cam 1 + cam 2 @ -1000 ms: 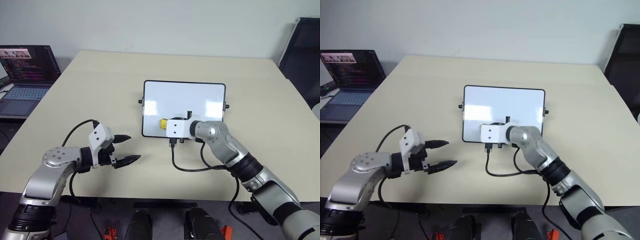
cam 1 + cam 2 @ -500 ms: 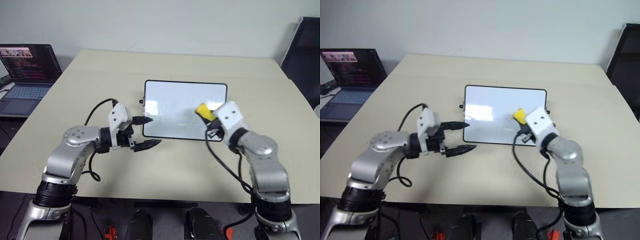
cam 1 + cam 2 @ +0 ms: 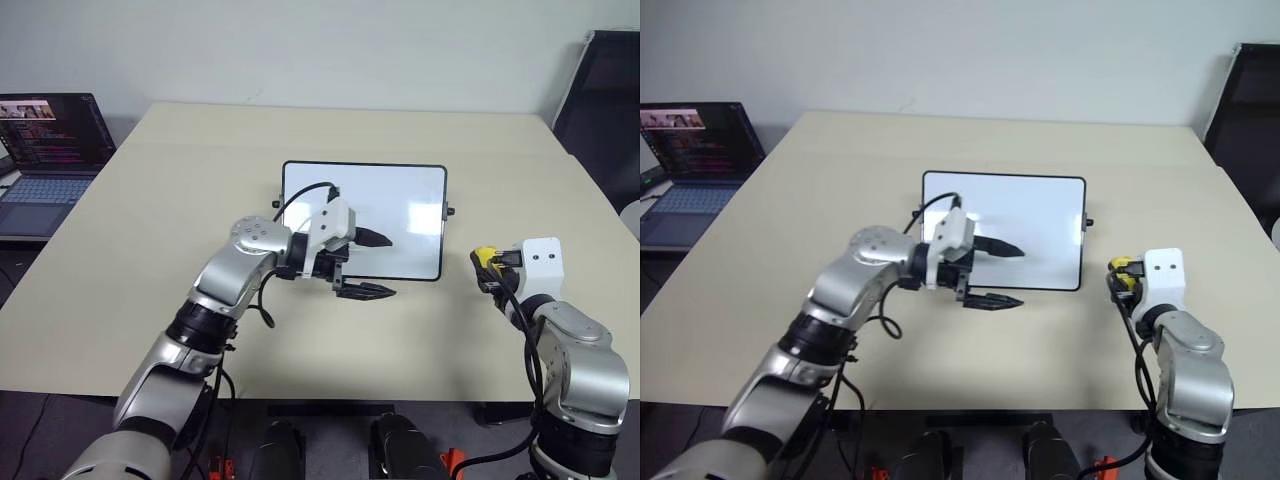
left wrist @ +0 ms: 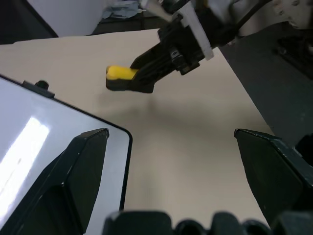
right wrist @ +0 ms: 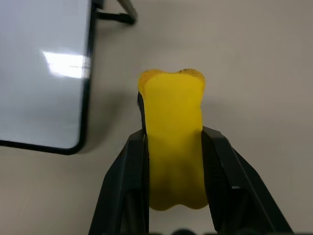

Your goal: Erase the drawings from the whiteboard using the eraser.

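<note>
Your right tool (image 5: 172, 147) is clamped on the eraser (image 5: 172, 137), both black fingers pressed into the sides of the yellow block, which it holds above the table (image 3: 180, 200) just off the whiteboard's (image 3: 400, 200) right short side, clear of the frame. Your left tool (image 3: 368, 264) has its jaws spread wide with nothing between them; one finger reaches over the whiteboard's near half, the other lies just past its near edge. The whiteboard lies flat at the middle of the table, its visible surface white.
</note>
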You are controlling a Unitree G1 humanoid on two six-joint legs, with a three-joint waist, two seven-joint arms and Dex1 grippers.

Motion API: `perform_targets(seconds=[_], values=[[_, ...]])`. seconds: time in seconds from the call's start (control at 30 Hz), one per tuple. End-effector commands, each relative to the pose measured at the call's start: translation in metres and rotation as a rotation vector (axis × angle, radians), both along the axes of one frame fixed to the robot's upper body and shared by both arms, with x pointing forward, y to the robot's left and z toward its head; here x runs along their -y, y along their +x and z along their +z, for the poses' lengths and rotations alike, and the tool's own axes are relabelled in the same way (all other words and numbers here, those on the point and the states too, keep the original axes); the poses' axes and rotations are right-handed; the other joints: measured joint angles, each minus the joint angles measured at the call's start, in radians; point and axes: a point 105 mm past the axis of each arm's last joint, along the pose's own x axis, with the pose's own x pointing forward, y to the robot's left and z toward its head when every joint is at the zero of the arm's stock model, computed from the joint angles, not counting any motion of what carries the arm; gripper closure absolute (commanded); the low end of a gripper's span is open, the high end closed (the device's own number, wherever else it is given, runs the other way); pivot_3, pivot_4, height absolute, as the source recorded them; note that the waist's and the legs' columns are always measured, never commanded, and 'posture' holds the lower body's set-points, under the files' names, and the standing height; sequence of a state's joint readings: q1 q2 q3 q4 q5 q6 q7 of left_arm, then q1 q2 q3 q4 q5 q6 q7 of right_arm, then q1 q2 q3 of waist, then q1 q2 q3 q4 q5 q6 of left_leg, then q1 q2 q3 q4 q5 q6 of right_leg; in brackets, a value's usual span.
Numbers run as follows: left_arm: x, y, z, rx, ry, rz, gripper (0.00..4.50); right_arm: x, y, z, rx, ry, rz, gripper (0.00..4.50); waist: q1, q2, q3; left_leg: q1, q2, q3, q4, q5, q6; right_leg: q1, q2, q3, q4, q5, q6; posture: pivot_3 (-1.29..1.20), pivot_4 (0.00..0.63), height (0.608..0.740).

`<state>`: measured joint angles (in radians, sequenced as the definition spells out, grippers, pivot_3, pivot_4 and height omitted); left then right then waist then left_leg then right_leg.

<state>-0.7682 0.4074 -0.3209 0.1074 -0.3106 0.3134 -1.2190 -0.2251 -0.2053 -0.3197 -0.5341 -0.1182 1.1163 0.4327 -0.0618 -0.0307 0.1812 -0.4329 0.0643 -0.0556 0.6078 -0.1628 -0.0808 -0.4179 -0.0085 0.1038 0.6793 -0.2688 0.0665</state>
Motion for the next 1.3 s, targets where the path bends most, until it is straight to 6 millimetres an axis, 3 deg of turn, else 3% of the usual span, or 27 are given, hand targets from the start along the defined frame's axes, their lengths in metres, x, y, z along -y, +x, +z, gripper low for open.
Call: perform_targets(seconds=[0.03, 0.3, 0.6, 0.63, 0.7, 0.87, 1.03, 1.13, 1.17, 1.27, 1.3], values=[[0.017, -0.005, 0.004, 0.043, 0.006, -0.075, 0.00, 0.016, 0.012, 0.004, 0.026, -0.015, -0.031, 3.40, -0.001, 0.000, 0.000, 0.000, 0.000, 0.000, 0.000, 0.000, 0.000, 0.000, 0.000, 0.000, 0.000, 0.000, 0.001, 0.00, 0.150, 0.740], [0.034, -0.003, 0.002, 0.062, 0.009, -0.100, 0.00, 0.031, 0.034, -0.009, -0.005, -0.029, -0.032, 3.40, -0.002, 0.001, 0.001, 0.000, 0.000, 0.000, -0.001, 0.000, 0.000, 0.000, 0.000, 0.000, 0.000, 0.001, 0.002, 0.00, 0.150, 0.740], [0.025, -0.001, 0.008, 0.029, -0.034, -0.055, 0.00, 0.040, 0.042, -0.006, 0.029, 0.015, -0.062, 0.25, -0.004, 0.001, 0.001, 0.000, 0.000, 0.000, -0.001, 0.000, 0.000, 0.001, 0.000, 0.000, 0.000, 0.001, 0.003, 0.00, 0.150, 0.740], [0.022, 0.001, 0.009, 0.022, -0.043, -0.042, 0.00, 0.040, 0.042, -0.004, 0.042, 0.020, -0.064, 0.01, -0.004, 0.002, 0.001, 0.000, 0.000, 0.000, -0.001, 0.000, 0.000, 0.001, 0.000, 0.000, 0.000, 0.001, 0.004, 0.00, 0.150, 0.740], [0.014, 0.005, 0.010, 0.011, -0.061, 0.005, 0.00, 0.039, 0.042, 0.005, 0.088, 0.042, -0.071, 0.01, -0.004, 0.002, 0.001, 0.000, 0.000, 0.000, -0.001, 0.000, 0.000, 0.001, 0.000, 0.000, 0.000, 0.002, 0.004, 0.00, 0.150, 0.740], [-0.022, 0.020, 0.013, 0.001, -0.147, 0.231, 0.00, 0.020, 0.025, 0.041, 0.257, 0.035, -0.008, 0.01, -0.005, 0.005, 0.003, 0.000, 0.000, -0.001, -0.001, 0.000, 0.000, 0.000, 0.000, 0.000, 0.000, 0.002, 0.005, 0.00, 0.150, 0.740], [-0.070, 0.020, 0.019, -0.030, -0.281, 0.521, 0.00, -0.009, -0.005, 0.049, 0.370, 0.004, 0.038, 0.01, -0.003, 0.005, 0.003, 0.000, 0.000, -0.003, -0.005, 0.000, 0.000, 0.000, 0.001, -0.001, 0.000, 0.000, 0.004, 0.00, 0.150, 0.740], [-0.118, 0.009, 0.016, -0.060, -0.397, 0.789, 0.00, -0.027, -0.023, 0.044, 0.476, 0.005, 0.009, 0.01, -0.007, 0.005, 0.002, 0.000, 0.000, -0.002, -0.006, 0.000, 0.000, 0.000, 0.000, -0.001, -0.001, -0.001, 0.004, 0.00, 0.150, 0.740], [-0.124, 0.005, 0.014, -0.061, -0.415, 0.837, 0.00, -0.025, -0.026, 0.041, 0.497, 0.022, -0.015, 0.01, -0.007, 0.005, 0.002, 0.001, 0.001, -0.002, -0.008, 0.000, 0.000, 0.000, 0.000, -0.001, -0.001, -0.001, 0.003, 0.00, 0.150, 0.740], [-0.189, -0.002, -0.019, -0.013, -0.430, 1.222, 0.00, -0.016, -0.044, 0.000, 0.471, 0.034, -0.134, 0.01, -0.003, 0.005, 0.001, 0.002, 0.001, -0.002, -0.008, 0.000, 0.000, 0.000, 0.000, -0.001, -0.001, -0.002, 0.002, 0.00, 0.150, 0.740], [-0.198, -0.004, -0.024, 0.006, -0.424, 1.287, 0.00, -0.012, -0.047, -0.006, 0.469, 0.026, -0.153, 0.01, -0.002, 0.005, 0.001, 0.004, 0.001, -0.001, -0.008, 0.000, 0.000, 0.002, -0.001, -0.001, -0.002, -0.004, -0.002, 0.00, 0.150, 0.740]])
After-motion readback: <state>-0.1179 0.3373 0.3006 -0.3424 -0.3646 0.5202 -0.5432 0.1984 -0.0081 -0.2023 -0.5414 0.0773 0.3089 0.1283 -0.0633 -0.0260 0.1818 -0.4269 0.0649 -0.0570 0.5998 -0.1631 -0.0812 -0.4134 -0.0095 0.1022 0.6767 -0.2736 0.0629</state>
